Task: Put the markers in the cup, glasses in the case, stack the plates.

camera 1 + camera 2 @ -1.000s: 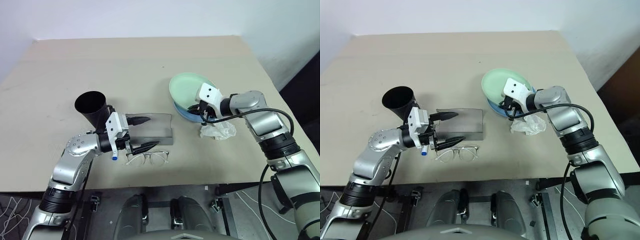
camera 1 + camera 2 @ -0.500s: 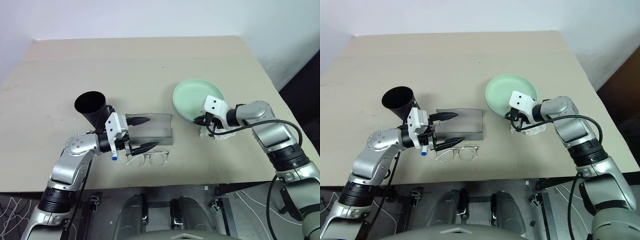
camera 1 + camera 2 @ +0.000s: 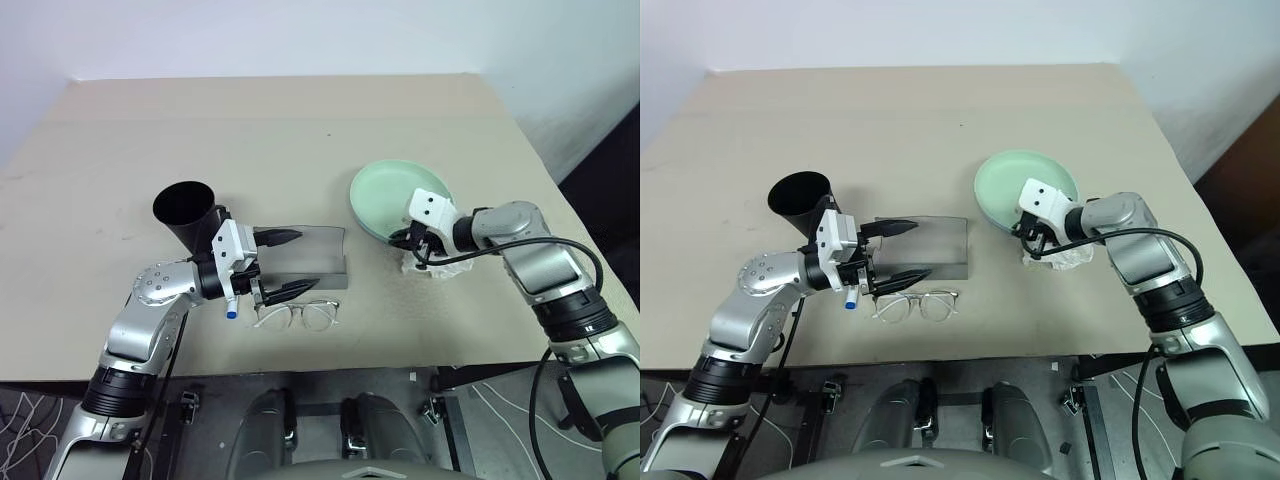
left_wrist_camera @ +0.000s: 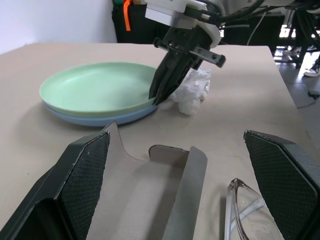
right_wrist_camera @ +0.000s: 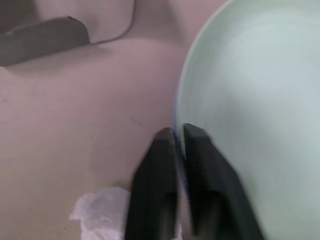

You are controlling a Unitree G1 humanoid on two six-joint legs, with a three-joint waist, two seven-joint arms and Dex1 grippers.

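The cup (image 3: 185, 213) stands upright at the left of the table (image 3: 270, 130), its open mouth showing. Just right of it is the left gripper (image 3: 283, 263), pointing level toward the right with its fingers spread wide and nothing between them. It hovers over the near left part of the grey case (image 3: 305, 258), which lies open and flat, one finger above its far edge and one above its near edge. A marker (image 3: 231, 308) with a blue cap peeks out below the wrist, close to the case's left end; the rest of it is hidden by the arm. The glasses (image 3: 294, 316) lie lenses down on the table just in front of the case, apart from the gripper.

Further right, the green plate (image 3: 397, 197) sits stacked on the blue plate (image 4: 100, 120), whose rim shows beneath it in the left wrist view. The right gripper (image 4: 161, 93) points down at the near right edge of the stack. Its fingers (image 5: 152, 187) stand slightly parted, one on either side of the plates' rim, not squeezing it. A crumpled white tissue (image 3: 428, 264) lies beside the plates, under that gripper.
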